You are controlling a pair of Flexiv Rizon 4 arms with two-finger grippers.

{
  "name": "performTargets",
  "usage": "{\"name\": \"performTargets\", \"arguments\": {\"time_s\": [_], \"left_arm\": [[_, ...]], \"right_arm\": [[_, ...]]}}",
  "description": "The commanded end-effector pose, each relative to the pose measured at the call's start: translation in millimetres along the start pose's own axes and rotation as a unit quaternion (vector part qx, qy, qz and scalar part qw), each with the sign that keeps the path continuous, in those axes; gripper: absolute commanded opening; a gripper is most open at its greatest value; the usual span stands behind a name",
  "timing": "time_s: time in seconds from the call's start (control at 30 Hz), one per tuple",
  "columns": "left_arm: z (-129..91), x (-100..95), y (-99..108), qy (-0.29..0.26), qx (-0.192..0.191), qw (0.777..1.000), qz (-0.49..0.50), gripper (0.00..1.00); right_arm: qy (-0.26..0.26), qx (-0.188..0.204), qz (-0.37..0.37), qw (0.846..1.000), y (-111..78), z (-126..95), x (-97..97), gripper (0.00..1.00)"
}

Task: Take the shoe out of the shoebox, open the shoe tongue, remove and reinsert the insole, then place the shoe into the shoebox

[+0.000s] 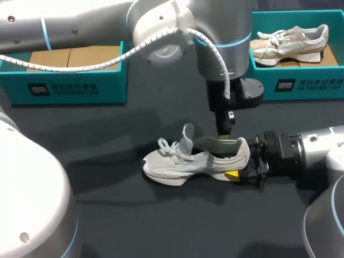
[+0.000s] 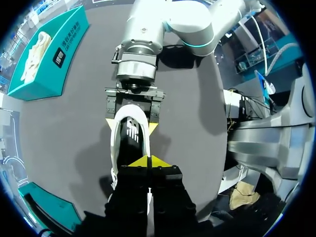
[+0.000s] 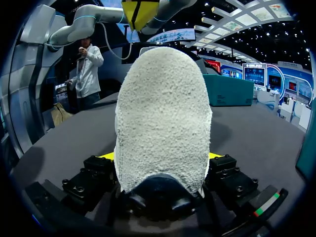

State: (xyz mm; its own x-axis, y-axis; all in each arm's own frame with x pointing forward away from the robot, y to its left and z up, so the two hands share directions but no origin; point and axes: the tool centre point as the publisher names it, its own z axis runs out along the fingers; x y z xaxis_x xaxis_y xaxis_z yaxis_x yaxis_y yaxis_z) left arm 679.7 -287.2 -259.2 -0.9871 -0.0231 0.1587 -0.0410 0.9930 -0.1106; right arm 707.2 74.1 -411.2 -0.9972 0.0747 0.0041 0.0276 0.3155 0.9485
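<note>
I judge that I am at the insole step. The pale grey mesh running shoe [image 1: 193, 161] is out of its box and lies on its sole on the dark grey table [image 1: 107, 140]. Its tongue [image 1: 186, 137] stands up, and the black printed insole [image 2: 132, 133] shows flat inside the opening.

My right pincer [image 1: 241, 169] has the shoe by the heel. Its fingers stand about a heel's width apart, with one yellow tip pressed on each side of the heel cup, so the shoe points straight ahead of it and is held steady.

My left pincer [image 2: 148, 161] hangs above the opening, just short of the right pincer's fingers. Its two yellow tips are pressed together with no gap showing. I cannot tell whether a thin edge of the insole is nipped between them or whether they have hold of nothing.

If the insole is yet to come out, the next move calls for the left tips to part, dip onto its heel edge, pinch it and draw upward while the right pincer holds firm.

The empty teal cardboard shoebox [image 1: 75, 86] waits well beyond the left pincer.
</note>
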Motion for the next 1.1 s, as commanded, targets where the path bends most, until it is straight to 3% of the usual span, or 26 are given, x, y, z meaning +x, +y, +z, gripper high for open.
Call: {"name": "performTargets", "arguments": {"time_s": [0.03, 0.13, 0.6, 0.67, 1.1], "left_arm": [[23, -8.6, 4, 0.015, 0.009, 1.000, 0.012, 0.00], [32, -12.1, 7, 0.013, 0.016, 0.999, 0.028, 0.00], [32, -13.4, 9, 0.017, 0.019, 0.999, 0.039, 0.00], [41, -13.9, 5, 0.001, 0.021, 0.999, 0.040, 0.00], [66, -22.9, 8, 0.039, 0.003, 0.998, 0.048, 0.00]], "right_arm": [[0.000, 0.002, 0.000, 1.000, 0.2, 0, 0.6, 0.00], [0.000, 0.002, 0.000, 1.000, 0.2, 0, 0.6, 0.00], [0.000, 0.002, 0.000, 1.000, 0.2, 0, 0.6, 0.00], [0.000, 0.002, 0.000, 1.000, 0.2, 0, 0.6, 0.00], [0.000, 0.002, 0.000, 1.000, 0.2, 0, 0.6, 0.00]]}}
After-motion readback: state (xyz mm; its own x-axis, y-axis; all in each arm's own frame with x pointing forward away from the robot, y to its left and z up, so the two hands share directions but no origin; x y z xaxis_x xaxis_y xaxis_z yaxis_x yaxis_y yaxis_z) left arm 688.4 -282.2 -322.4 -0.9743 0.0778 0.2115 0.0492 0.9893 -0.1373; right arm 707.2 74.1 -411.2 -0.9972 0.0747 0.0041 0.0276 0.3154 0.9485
